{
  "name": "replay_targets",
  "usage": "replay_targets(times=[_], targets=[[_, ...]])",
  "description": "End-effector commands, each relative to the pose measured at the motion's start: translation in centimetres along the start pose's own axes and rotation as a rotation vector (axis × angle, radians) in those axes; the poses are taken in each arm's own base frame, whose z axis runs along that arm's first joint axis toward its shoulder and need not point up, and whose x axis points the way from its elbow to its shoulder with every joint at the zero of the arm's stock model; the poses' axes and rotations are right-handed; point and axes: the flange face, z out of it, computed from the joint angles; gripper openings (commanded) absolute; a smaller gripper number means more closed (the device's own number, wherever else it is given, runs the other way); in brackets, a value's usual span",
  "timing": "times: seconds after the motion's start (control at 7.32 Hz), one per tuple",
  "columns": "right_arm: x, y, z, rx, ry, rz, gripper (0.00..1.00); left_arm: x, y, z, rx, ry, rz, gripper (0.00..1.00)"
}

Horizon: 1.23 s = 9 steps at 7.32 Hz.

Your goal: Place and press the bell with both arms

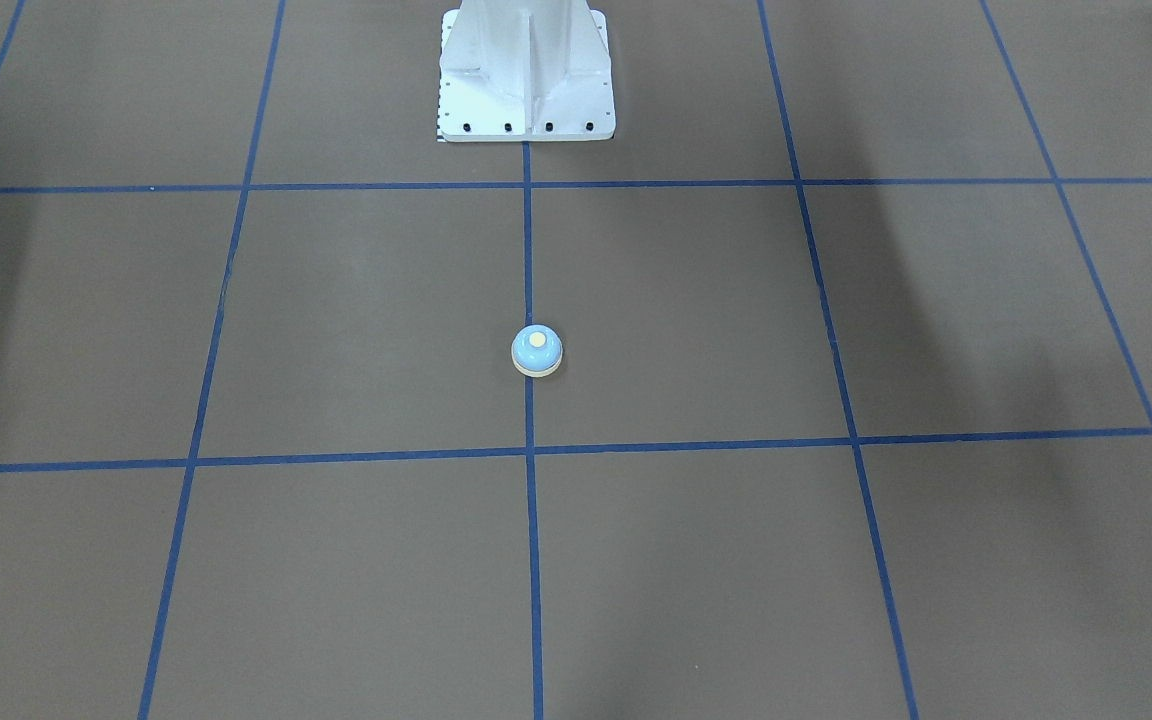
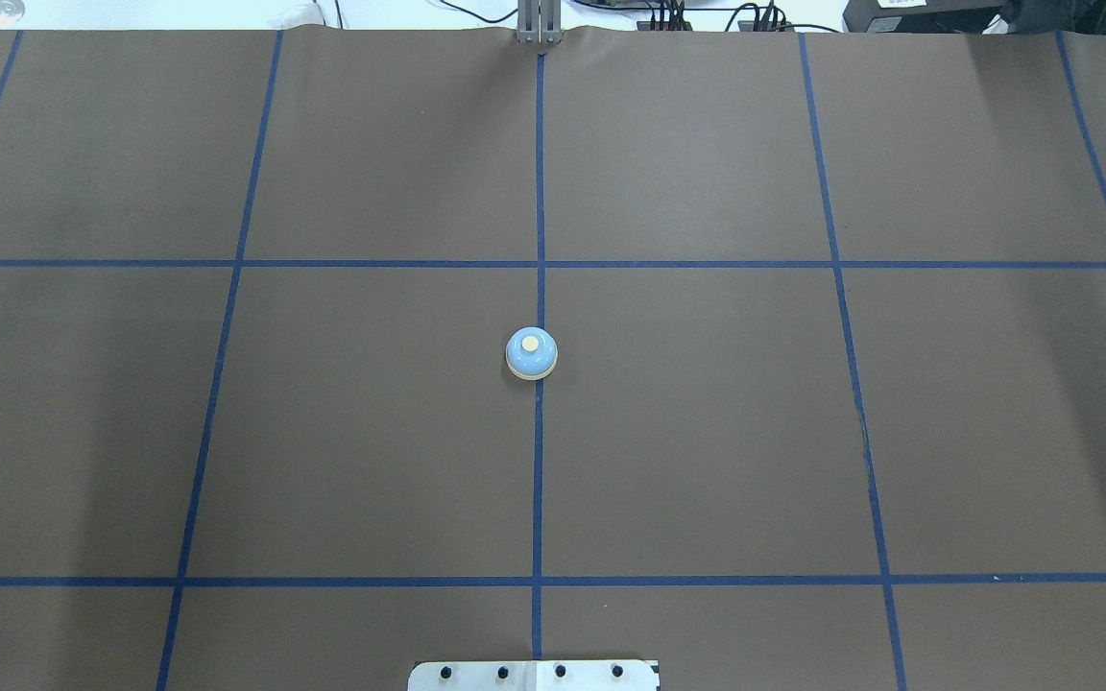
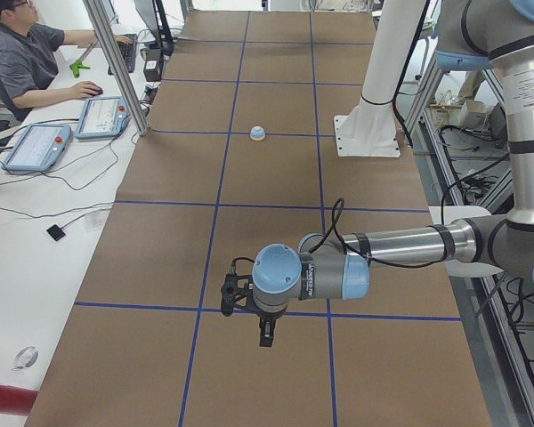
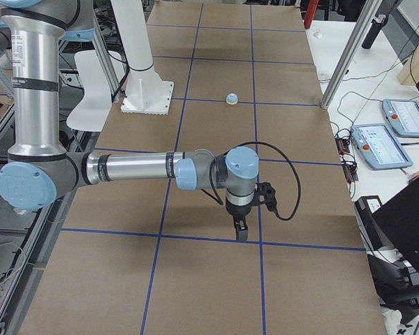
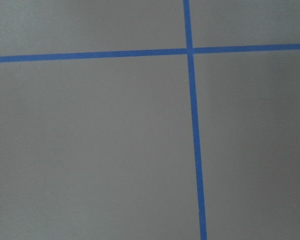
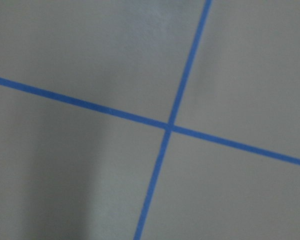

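Note:
The bell (image 2: 531, 353), light blue with a cream button and a cream base ring, stands upright on the centre blue tape line of the brown table; it also shows in the front view (image 1: 537, 350), the left view (image 3: 258, 133) and the right view (image 4: 232, 98). My left gripper (image 3: 265, 338) hangs over the table's near end in the left view, far from the bell. My right gripper (image 4: 241, 232) hangs over the other end in the right view, also far from it. I cannot tell whether either is open or shut. Both wrist views show only bare table and tape.
The white pedestal base (image 1: 526, 75) stands at the robot's side of the table, in line with the bell. Blue tape lines (image 2: 539, 480) divide the brown table into squares. An operator (image 3: 22, 58) sits at a side desk with tablets (image 3: 107, 116).

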Motion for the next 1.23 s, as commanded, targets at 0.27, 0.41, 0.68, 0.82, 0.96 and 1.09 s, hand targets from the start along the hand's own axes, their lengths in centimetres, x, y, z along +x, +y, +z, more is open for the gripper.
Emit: replay_targets(times=[0.27, 0.41, 0.68, 0.82, 0.96, 1.09], targets=[[1.8, 4.1, 1.1, -0.031, 0.001, 0.050, 1.00, 1.0, -1.8, -1.1, 0.027, 0.005, 0.027, 1.00], [1.7, 4.2, 1.1, -0.030, -0.001, 0.050, 1.00, 1.2, -1.8, -1.3, 0.029, 0.002, 0.030, 1.00], [1.9, 4.4, 1.4, -0.037, -0.003, 0.060, 1.00, 1.3, -1.5, -1.4, 0.030, 0.002, 0.032, 1.00], [2.0, 4.5, 1.6, -0.040, -0.004, 0.063, 1.00, 1.2, -1.4, -1.3, 0.028, -0.003, 0.029, 1.00], [2.1, 4.6, 1.6, -0.042, -0.002, 0.062, 1.00, 1.3, -1.5, -1.5, 0.034, -0.002, 0.034, 1.00], [2.1, 4.7, 1.7, -0.044, -0.004, 0.067, 1.00, 1.5, -1.6, -1.7, 0.037, -0.005, 0.037, 1.00]])
